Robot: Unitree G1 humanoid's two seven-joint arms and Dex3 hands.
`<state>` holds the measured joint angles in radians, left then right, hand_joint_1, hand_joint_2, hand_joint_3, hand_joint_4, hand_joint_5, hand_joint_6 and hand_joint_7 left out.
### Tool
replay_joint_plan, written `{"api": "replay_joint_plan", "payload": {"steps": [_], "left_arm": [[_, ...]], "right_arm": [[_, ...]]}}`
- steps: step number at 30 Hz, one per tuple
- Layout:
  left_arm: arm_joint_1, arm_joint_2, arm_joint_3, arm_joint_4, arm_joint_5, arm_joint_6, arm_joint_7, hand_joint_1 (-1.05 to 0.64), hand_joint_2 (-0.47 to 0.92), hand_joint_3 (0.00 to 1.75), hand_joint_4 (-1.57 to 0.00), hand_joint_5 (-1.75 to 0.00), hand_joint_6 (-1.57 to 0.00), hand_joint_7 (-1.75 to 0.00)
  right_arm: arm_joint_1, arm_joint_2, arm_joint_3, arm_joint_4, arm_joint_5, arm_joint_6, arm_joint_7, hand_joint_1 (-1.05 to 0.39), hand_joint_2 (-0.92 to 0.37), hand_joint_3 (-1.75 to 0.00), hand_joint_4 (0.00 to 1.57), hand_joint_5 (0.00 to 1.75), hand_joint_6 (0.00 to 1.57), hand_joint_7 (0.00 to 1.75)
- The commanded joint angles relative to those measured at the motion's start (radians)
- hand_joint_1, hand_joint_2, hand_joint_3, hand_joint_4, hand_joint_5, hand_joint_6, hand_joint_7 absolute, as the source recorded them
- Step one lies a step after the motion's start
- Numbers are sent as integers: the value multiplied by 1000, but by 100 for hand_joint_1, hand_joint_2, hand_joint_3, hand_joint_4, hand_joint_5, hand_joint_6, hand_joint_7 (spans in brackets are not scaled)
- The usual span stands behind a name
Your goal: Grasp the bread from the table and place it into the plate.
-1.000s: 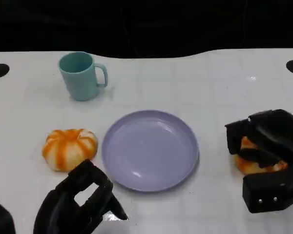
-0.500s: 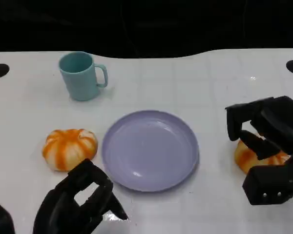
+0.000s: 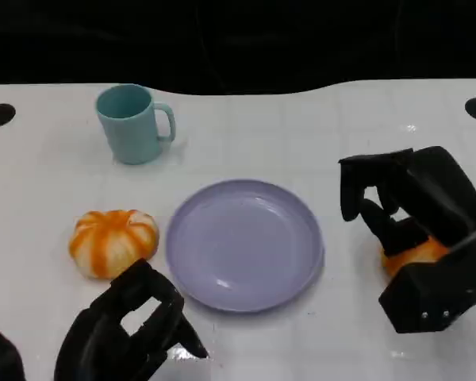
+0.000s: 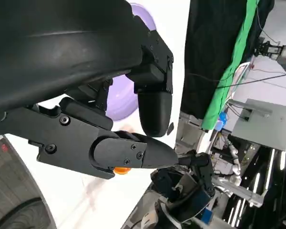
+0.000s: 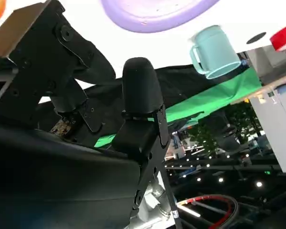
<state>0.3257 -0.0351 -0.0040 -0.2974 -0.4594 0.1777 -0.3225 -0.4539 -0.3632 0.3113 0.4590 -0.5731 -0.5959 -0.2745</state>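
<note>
Right robot hand (image 3: 416,238) is hovering with fingers spread over a bread bun (image 3: 412,255) lying on the table (image 3: 301,135) right of the purple plate (image 3: 244,244), apparently mid-grasp; next it must close and lift. Left robot hand (image 3: 131,329), empty, fingers apart

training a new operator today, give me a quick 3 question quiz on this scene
1. True or false: a bread already lies in the purple plate.
2. Which hand is over a bread: A) left hand B) right hand?
3. Fill in: the teal mug stands on the far side of the plate, toward the robot's ____.

Key:
1. False; the plate holds nothing. One striped bread lies on the table beside it.
2. B; another bread shows under its fingers.
3. left
</note>
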Motion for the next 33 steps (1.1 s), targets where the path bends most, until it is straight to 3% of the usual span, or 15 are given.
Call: {"api": "replay_joint_plan", "payload": {"steps": [1,4,7,8,10,11,14,18,22,28,33], "left_arm": [[0,4,1,-1,0,1,11,-60,92,28,-66,-175,-45,-169],[-1,5,-1,2,2,-5,7,-60,92,30,-66,-175,-45,-168],[1,4,-2,0,1,-4,9,-60,92,30,-66,-175,-46,-168],[2,3,-1,-1,-2,-2,9,-60,92,30,-66,-175,-46,-168],[2,3,0,-1,-5,0,8,-60,92,30,-66,-175,-46,-168],[2,5,1,1,-6,-2,5,-60,92,30,-66,-175,-46,-168],[1,8,3,6,-5,-8,1,-60,92,30,-66,-175,-46,-168],[-3,9,5,16,0,-16,-2,-61,92,30,-66,-175,-46,-168],[-7,9,9,17,-8,-7,1,-61,92,29,-67,-175,-46,-167],[-8,10,12,18,-16,1,2,-61,92,26,-67,-175,-49,-166],[-10,12,11,23,-13,-7,-4,-61,92,28,-67,-175,-49,-166]], "right_arm": [[31,-8,-40,-74,56,5,59,5,-14,-155,102,175,82,169],[67,-24,-63,-157,97,56,152,5,-17,-152,99,175,88,152],[113,-46,-89,-263,131,144,260,3,-27,-132,92,168,94,103],[125,-54,-96,-291,132,166,289,2,-29,-118,90,146,95,77],[144,-82,-103,-346,119,213,349,1,-31,-106,92,122,101,50],[153,-104,-104,-375,110,238,390,-11,-41,-84,80,96,89,31],[173,-182,-102,-462,86,306,525,-31,-72,-25,54,51,64,5],[200,-245,-104,-555,27,372,618,-47,-80,-3,29,27,43,0],[218,-286,-100,-615,-85,393,633,-51,-77,0,22,23,38,0],[224,-287,-90,-644,-196,425,635,-35,-69,0,23,21,40,1],[207,-268,-57,-579,-245,427,616,-27,-69,0,27,20,43,1]]}}
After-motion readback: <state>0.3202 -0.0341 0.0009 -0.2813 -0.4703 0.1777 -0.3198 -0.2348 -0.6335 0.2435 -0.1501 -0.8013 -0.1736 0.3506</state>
